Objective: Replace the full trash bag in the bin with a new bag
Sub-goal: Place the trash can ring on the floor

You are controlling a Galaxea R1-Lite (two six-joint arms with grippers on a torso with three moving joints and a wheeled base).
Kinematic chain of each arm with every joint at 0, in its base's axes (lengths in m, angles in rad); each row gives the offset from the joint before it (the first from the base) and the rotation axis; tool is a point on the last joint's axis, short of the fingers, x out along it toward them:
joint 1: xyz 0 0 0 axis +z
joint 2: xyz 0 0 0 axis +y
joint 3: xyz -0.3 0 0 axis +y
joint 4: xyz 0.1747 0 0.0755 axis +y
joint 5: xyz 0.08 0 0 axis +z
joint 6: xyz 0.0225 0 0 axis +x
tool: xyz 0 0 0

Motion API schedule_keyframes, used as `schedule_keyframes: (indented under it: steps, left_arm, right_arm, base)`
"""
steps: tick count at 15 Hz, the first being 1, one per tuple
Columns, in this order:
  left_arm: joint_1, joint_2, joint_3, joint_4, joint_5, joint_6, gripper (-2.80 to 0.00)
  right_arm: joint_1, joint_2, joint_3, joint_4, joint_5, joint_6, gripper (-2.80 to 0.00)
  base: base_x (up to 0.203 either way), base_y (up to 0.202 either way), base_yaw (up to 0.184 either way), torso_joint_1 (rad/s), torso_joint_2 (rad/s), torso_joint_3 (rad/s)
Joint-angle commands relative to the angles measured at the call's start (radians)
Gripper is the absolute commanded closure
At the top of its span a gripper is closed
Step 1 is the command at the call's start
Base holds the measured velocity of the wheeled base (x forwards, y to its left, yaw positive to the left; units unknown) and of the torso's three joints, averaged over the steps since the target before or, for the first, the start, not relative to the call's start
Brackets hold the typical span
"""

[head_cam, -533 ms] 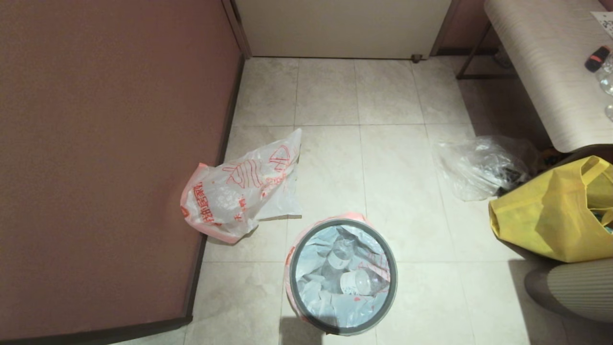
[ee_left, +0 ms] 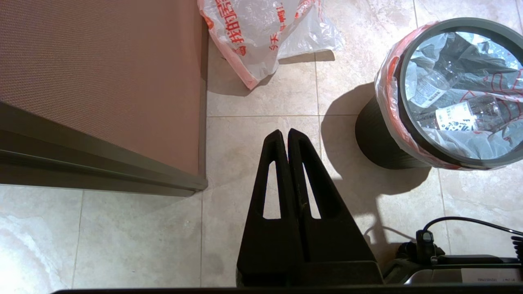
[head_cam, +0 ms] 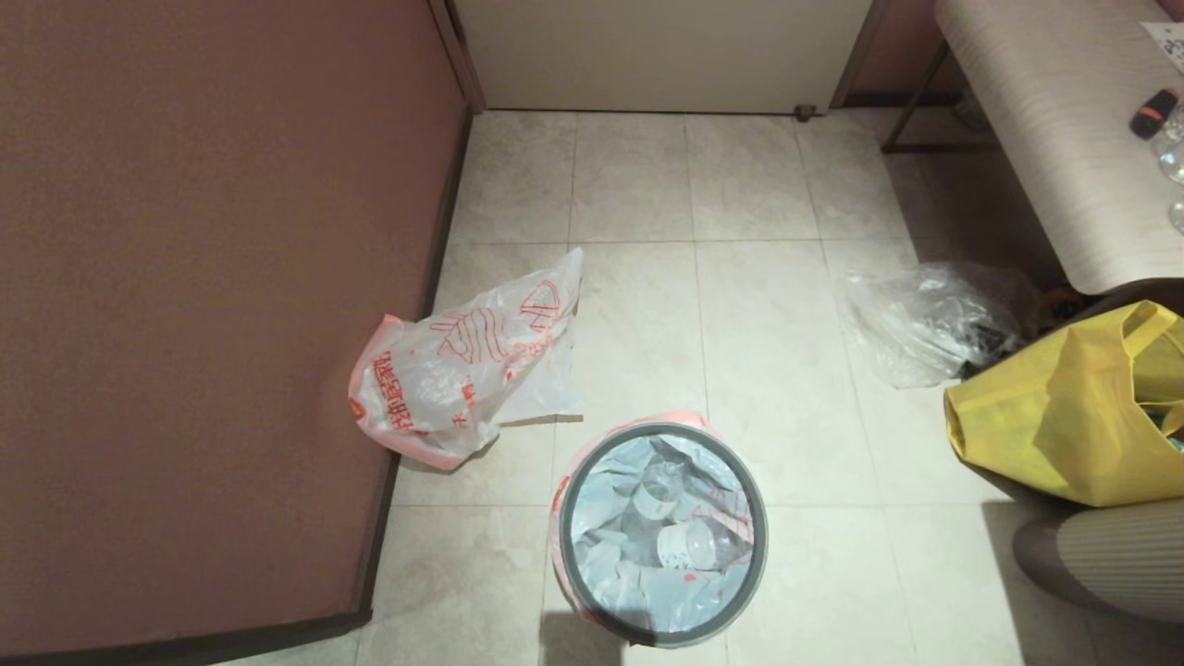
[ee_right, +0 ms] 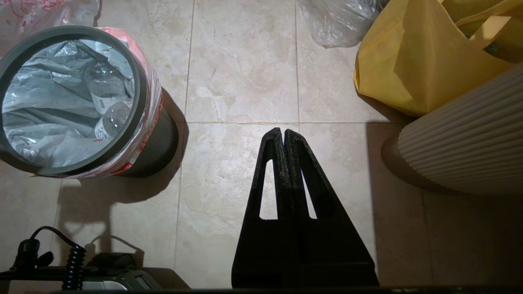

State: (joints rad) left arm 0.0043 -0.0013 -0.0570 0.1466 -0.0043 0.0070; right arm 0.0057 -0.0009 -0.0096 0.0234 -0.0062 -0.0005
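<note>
Head view: neither arm shows here, so nothing has started. The bin (head_cam: 662, 535) stands upright on the floor tiles, mouth facing up, grey ring (head_cam: 762, 546) seated on top and clamping the full trash bag (head_cam: 610, 546) inside. Pink-orange bag edge folds out under the ring. Clear bottles (head_cam: 689, 544) lie in the bag, tipped on their sides.

The new bag (head_cam: 462, 365) lies crumpled on the floor beyond the bin, to its left, against the brown panel (head_cam: 213, 277). Its long axis runs diagonally, from the pink-edged end by the panel out to the corner pointing away from the robot and right. Well apart from the bin, not touching.

Left gripper (ee_left: 284, 136): fingers pressed together, holding nothing, hanging over bare tile, with the bin off on its right-arm side. Right gripper (ee_right: 280, 134): same, closed and empty, over tile between the bin and the yellow tote (ee_right: 412, 61).

My read: step one, ring off, is not yet done. Next move needs a gripper opened, then brought down on the ring's edge and lifted straight up; ring is thin, so the grip must catch it without pinching the bag film. After that the full bag can come out.

Clear plastic bag (head_cam: 925, 319) by the tote is not part of this.
</note>
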Motion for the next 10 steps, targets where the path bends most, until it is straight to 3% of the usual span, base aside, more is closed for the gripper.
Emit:
schedule_keyframes:
  steps: [1,5,10]
  left_arm:
    - [0.0,0.001,0.0,0.001,0.0,0.0,0.0]
    - [0.0,0.001,0.0,0.001,0.0,0.001,0.0]
    - [0.0,0.001,0.0,0.001,0.0,-0.001,0.0]
  right_arm:
    - [0.0,0.001,-0.01,0.002,0.003,-0.014,0.0]
    - [0.001,0.068,-0.254,0.164,0.01,-0.029,0.0]
    - [0.002,0.482,-0.49,0.239,0.041,-0.044,0.0]
  base:
    - [0.0,0.0,0.0,0.0,0.0,0.0]
    - [0.0,0.0,0.0,0.0,0.0,0.0]
    - [0.0,0.0,0.0,0.0,0.0,0.0]
